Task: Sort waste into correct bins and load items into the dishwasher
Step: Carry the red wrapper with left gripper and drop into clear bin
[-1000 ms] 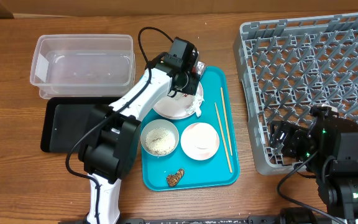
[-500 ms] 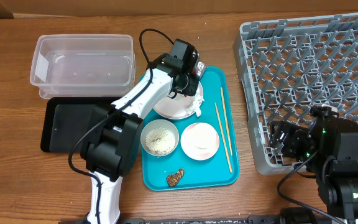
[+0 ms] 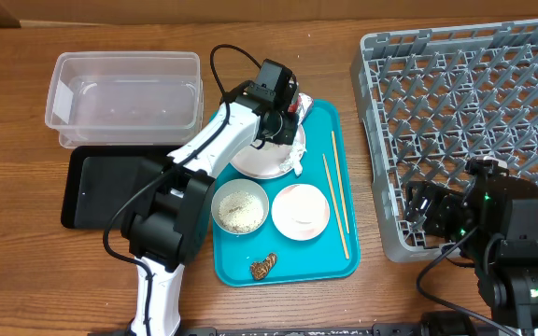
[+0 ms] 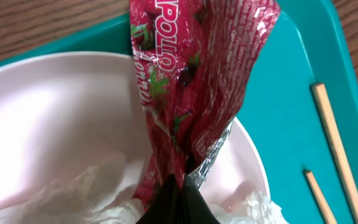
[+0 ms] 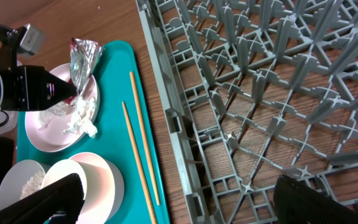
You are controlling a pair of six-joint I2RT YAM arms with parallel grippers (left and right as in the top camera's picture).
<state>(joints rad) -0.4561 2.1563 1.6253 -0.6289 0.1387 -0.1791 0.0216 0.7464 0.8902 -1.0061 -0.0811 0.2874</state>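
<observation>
Holding foil wrapper [image 4: 191, 93]: left gripper [image 4: 178, 190], clamped.
Right gripper [image 5: 185, 196]: apart, near right corner.
Tub [image 3: 63, 103], black tray [image 3: 92, 191], rack [image 3: 465, 103]: empty; all remains.

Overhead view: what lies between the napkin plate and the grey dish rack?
The two chopsticks, lying lengthwise on the teal tray, then a narrow strip of wooden table. The right wrist view shows the same.

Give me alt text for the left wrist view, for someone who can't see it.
The left hand pinches one end of a red foil wrapper with strawberry print, over a pale pink plate. A crumpled white napkin lies on the plate, which sits on a teal tray with two wooden chopsticks at the right.
</observation>
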